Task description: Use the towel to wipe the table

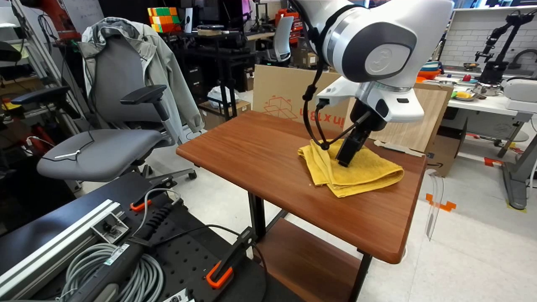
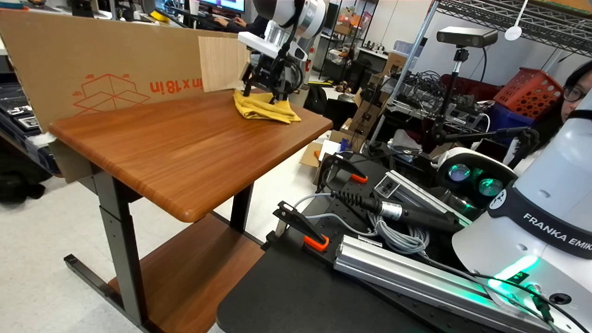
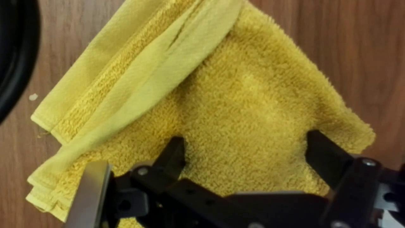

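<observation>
The yellow towel (image 1: 369,172) lies folded and rumpled on the reddish-brown table (image 1: 247,142). In an exterior view the towel (image 2: 263,110) is at the far end of the table (image 2: 180,143). In the wrist view the towel (image 3: 246,95) fills most of the picture, with wood showing around it. My gripper (image 3: 246,136) points down over the towel, its two black fingers wide apart. The fingertips appear to touch or press into the cloth, which runs flat between them. The gripper also shows in both exterior views (image 1: 345,161) (image 2: 262,96).
A brown cardboard box (image 2: 125,60) and a pale plywood board (image 2: 224,64) stand along the table's far edge. A small white speck (image 3: 33,97) lies on the wood beside the towel. A grey chair (image 1: 105,151) and a black bench (image 1: 197,251) with cables stand near the table.
</observation>
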`<act>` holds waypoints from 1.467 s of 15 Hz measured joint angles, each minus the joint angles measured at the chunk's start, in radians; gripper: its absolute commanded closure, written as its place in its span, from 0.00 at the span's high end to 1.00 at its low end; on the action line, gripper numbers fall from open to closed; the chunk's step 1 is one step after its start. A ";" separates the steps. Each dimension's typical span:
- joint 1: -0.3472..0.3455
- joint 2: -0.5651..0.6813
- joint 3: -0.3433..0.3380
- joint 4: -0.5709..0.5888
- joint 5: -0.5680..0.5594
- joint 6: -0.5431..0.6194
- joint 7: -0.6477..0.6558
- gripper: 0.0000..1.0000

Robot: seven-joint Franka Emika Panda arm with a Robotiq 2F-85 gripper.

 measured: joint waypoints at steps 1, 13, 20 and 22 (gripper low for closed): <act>0.000 0.002 -0.005 0.000 0.001 0.014 0.013 1.00; 0.101 -0.102 0.018 -0.252 -0.014 0.076 -0.098 1.00; 0.268 -0.205 0.070 -0.436 -0.094 0.080 -0.167 1.00; 0.316 -0.207 0.107 -0.442 -0.106 0.099 -0.188 1.00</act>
